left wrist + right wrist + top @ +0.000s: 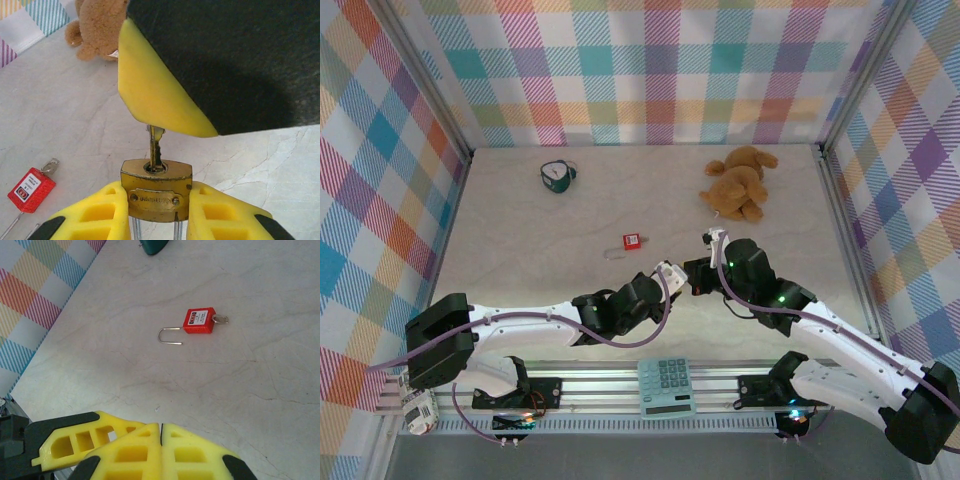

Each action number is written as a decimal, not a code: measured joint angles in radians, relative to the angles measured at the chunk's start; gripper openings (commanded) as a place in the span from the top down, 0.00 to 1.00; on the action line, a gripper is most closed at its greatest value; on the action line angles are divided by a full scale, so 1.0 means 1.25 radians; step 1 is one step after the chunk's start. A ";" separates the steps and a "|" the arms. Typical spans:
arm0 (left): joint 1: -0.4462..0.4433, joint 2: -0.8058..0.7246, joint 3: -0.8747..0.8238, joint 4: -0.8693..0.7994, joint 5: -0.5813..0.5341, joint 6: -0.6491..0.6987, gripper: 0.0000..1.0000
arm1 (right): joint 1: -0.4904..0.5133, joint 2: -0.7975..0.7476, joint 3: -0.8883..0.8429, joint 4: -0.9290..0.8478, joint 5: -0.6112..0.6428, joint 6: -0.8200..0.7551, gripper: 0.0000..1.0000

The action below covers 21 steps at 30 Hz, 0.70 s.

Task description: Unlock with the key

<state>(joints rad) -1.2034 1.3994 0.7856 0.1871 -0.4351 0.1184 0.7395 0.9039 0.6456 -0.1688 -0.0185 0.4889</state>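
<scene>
Left wrist view: left pincer (157,202) clamps the brass padlock (156,192) steady; just ahead, the key (155,147) stands in its keyhole, head pinched in the closed right pincer (161,435), ready for turning.

You see a dull brass padlock (156,192); left of it a red padlock (31,190), beyond it a brown teddy bear (97,27), on a pale veined table (60,115) with pastel plaid walls (650,70).

From the middle of the table (520,250), the bear (740,185) lies at 1 o'clock, the case (557,176) at 11, the calculator (666,387) at 6 on the rail (590,385). The loose padlock (633,241) lies at 10 o'clock from the left gripper (670,272). Between its fingers (100,215) sits the held padlock (156,192), key (155,150) in it at 12.
</scene>
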 measured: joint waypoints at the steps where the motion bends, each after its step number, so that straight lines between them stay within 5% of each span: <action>1: 0.000 0.000 -0.002 0.001 0.002 -0.001 0.79 | 0.000 0.000 0.000 -0.002 0.000 0.000 1.00; 21: 0.000 0.002 -0.023 0.026 0.003 -0.002 0.79 | 0.000 0.001 -0.013 0.004 -0.030 0.000 1.00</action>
<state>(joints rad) -1.2037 1.4014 0.7567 0.2195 -0.4316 0.1165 0.7391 0.9054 0.6292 -0.1642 -0.0563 0.4889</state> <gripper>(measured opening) 0.242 0.062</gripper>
